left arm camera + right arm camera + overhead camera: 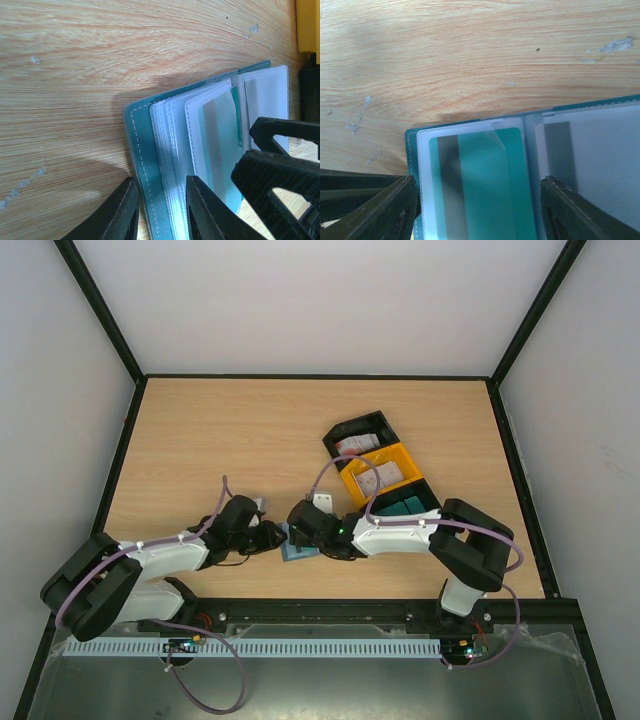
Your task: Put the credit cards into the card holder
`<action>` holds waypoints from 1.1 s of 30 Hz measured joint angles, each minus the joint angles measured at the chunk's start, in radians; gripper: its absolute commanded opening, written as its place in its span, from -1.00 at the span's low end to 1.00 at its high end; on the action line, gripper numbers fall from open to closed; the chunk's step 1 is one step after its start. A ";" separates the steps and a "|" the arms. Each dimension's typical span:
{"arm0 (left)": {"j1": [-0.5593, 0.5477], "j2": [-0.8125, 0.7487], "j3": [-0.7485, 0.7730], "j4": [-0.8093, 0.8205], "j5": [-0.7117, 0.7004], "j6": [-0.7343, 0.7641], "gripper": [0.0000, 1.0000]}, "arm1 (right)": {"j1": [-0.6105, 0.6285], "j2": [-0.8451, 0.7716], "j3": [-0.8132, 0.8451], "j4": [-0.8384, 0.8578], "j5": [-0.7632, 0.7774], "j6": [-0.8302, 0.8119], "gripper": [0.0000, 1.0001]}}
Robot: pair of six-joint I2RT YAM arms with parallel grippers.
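Observation:
The teal card holder (297, 548) lies open on the table near the front edge, between both grippers. In the left wrist view my left gripper (161, 182) has closed on its teal cover (142, 150) and the stack of clear sleeves. My right gripper (479, 181) stands open, its fingers straddling a sleeve page that holds a teal card with a grey stripe (485, 185). The facing sleeve holds a pale card (600, 160). White credit cards with red marks lie in the far black bin (352, 445) and the yellow bin (378, 475).
A three-bin tray sits right of centre: black bin (372, 425), yellow bin (402, 455) and a second black bin (405, 502) nearest the right arm. The right gripper's black fingers (280, 165) show at the lower right of the left wrist view.

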 measured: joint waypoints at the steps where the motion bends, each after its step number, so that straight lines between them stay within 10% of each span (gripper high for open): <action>1: 0.000 0.000 0.000 0.000 0.000 0.000 -0.43 | 0.000 -0.002 0.000 -0.002 0.011 0.003 0.32; 19: -0.003 0.010 0.000 0.013 -0.003 -0.001 -0.45 | -0.001 0.018 0.003 0.026 -0.079 -0.024 0.18; 33: -0.008 -0.092 0.053 -0.164 -0.086 0.019 0.08 | -0.137 -0.142 0.089 -0.171 0.018 -0.204 0.39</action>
